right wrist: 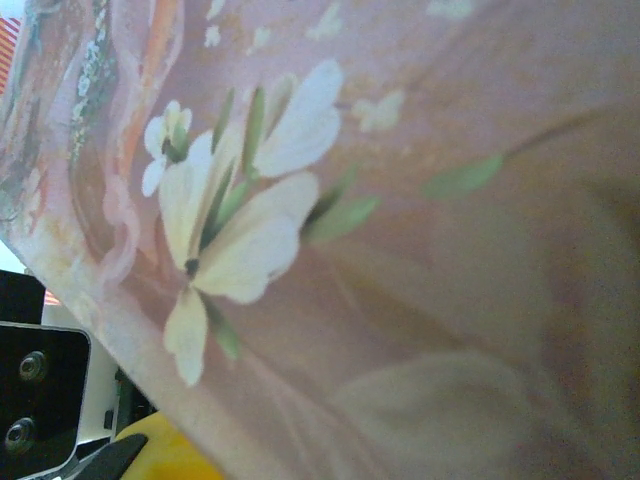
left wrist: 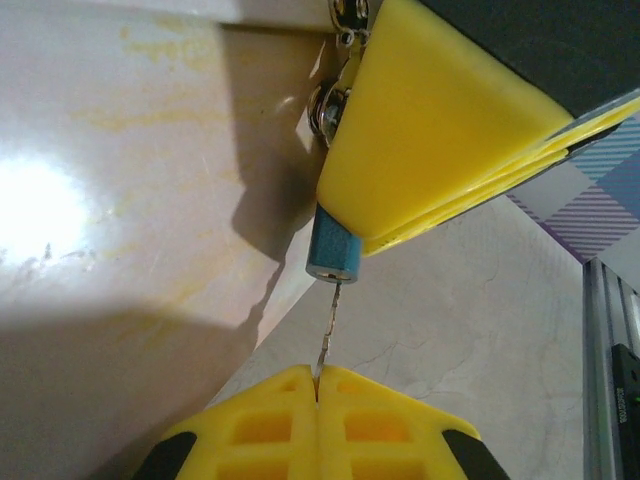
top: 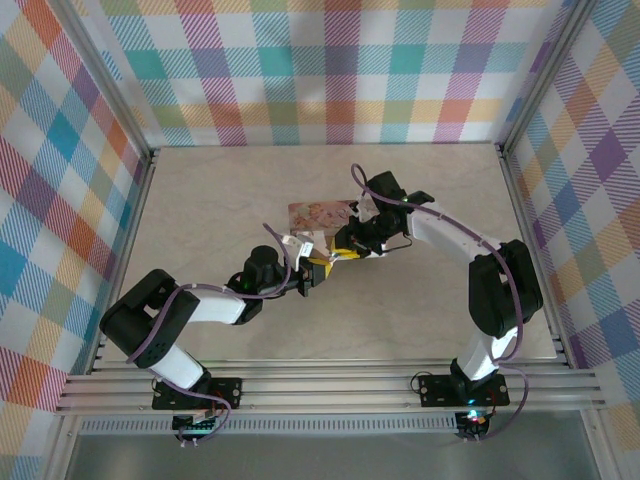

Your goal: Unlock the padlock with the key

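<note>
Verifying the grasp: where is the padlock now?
Left wrist view, centre: the padlock pokes out from the right tool's fingers, the key meeting its lower end.

No text, label, brand, number or sign can be read in any view. The pink tin [right wrist: 400, 250] near the middle of the counter carries only a printed picture of pale flowers and green leaves. The teal padlock [left wrist: 333, 255] shows no marking clear enough to read.

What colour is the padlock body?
The padlock is teal-blue; the left wrist view shows it best.
</note>
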